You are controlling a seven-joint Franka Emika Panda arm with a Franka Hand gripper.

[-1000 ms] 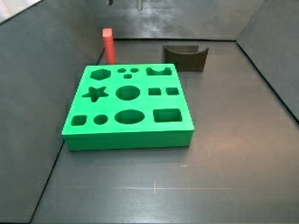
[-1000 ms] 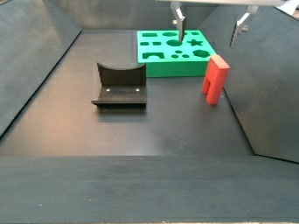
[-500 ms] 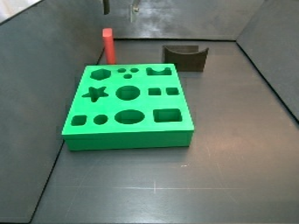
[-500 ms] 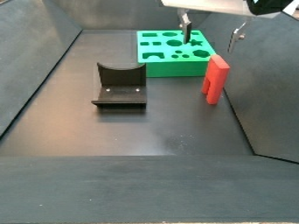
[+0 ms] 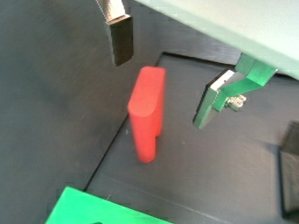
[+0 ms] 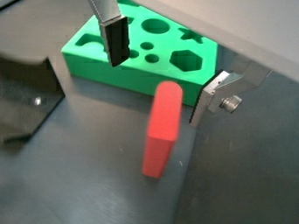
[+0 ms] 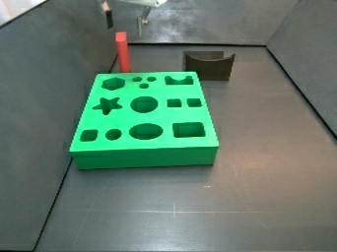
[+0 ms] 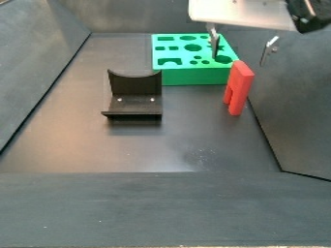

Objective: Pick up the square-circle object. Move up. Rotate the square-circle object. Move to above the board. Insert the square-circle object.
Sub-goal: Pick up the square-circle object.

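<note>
Above the square-circle object (image 6: 162,129) the tool (image 6: 163,68) hangs with its fingers (image 6: 114,39) spread wide, nothing between them and no contact with the peg. Peg stands upright on the dark floor (image 8: 181,145), close to the side wall, just beside the board (image 8: 192,58) but apart from it. Both wrist views look down on the red top (image 5: 146,92) between the plates. Board lies flat, holes up. Dark grey U-shaped block (image 8: 132,95) sits well apart.
</note>
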